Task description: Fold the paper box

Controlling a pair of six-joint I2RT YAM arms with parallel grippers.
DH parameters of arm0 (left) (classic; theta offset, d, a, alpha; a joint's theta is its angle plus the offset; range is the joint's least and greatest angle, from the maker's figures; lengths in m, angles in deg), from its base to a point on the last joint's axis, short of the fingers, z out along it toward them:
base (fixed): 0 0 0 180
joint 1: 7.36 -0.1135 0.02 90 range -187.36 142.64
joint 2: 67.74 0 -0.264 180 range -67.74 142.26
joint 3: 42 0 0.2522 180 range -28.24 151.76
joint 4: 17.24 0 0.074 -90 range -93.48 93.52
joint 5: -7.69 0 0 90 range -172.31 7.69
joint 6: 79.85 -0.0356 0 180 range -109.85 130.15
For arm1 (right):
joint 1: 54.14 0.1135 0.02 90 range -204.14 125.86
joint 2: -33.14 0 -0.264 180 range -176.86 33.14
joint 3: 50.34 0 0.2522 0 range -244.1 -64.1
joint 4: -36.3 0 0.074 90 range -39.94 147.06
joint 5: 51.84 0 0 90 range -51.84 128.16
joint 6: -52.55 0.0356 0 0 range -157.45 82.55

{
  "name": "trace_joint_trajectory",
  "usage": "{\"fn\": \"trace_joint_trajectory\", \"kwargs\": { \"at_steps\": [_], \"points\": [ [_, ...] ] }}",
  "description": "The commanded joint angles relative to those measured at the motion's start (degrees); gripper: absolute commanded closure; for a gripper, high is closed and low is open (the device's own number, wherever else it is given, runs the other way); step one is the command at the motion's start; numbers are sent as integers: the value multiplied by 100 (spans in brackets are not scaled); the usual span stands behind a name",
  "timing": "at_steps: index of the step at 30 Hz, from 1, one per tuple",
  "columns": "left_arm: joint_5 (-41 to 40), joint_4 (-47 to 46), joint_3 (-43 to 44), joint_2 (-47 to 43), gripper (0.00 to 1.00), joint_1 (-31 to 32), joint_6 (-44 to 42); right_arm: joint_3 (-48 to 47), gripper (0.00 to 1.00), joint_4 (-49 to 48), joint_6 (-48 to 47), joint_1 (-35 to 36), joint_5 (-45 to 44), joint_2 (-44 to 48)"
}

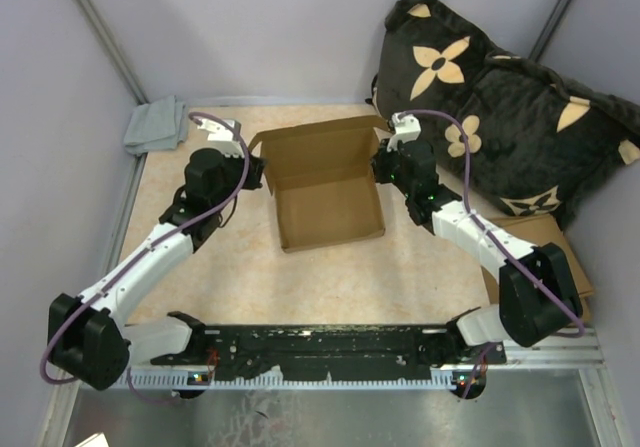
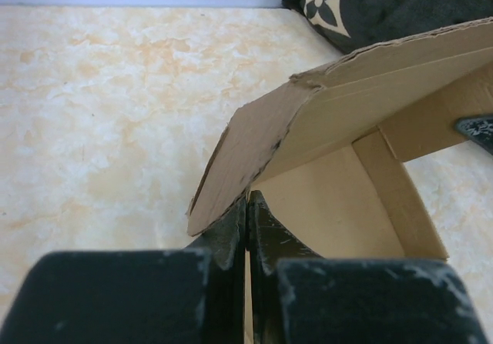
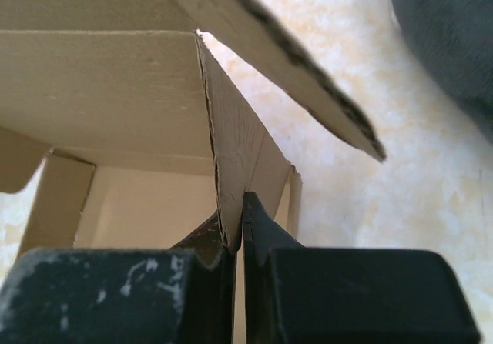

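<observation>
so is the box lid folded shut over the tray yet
No, the top view looks straight into the bare tray of the paper box, and its lid stands open along the far side.

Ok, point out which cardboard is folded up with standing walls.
The paper box in the middle, an open tray with raised sides; the cardboard pile at the right edge lies flat.

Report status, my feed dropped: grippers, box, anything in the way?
Both shut: left gripper at left side flap of box lid, right gripper at right side flap; lid open; pillow close beside it.
</observation>
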Motion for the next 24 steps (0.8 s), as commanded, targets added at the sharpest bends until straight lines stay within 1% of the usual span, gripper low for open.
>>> {"fn": "trace_joint_trajectory", "kwargs": {
  "at_steps": [1,6,11,14,18,21,24],
  "points": [
    [199,-489,105,224,100,123,-204,40,100,-1662,-56,201,175,104],
    [-50,-1082,-270,370,100,128,-212,356,100,-2304,-110,293,136,-241],
    [162,-1301,-418,496,100,135,41,880,98,-2807,-491,628,-349,-318],
    [188,-1211,-439,494,100,171,96,1055,98,-2772,-509,728,-553,-264],
    [86,-865,-510,410,100,212,124,1097,96,-2324,-438,777,-575,-183],
    [-64,-512,-622,273,96,234,185,1021,90,-1715,-283,782,-470,-45],
    [-158,-213,-801,57,92,259,336,887,71,-957,-68,782,-333,90]
  ]
}}
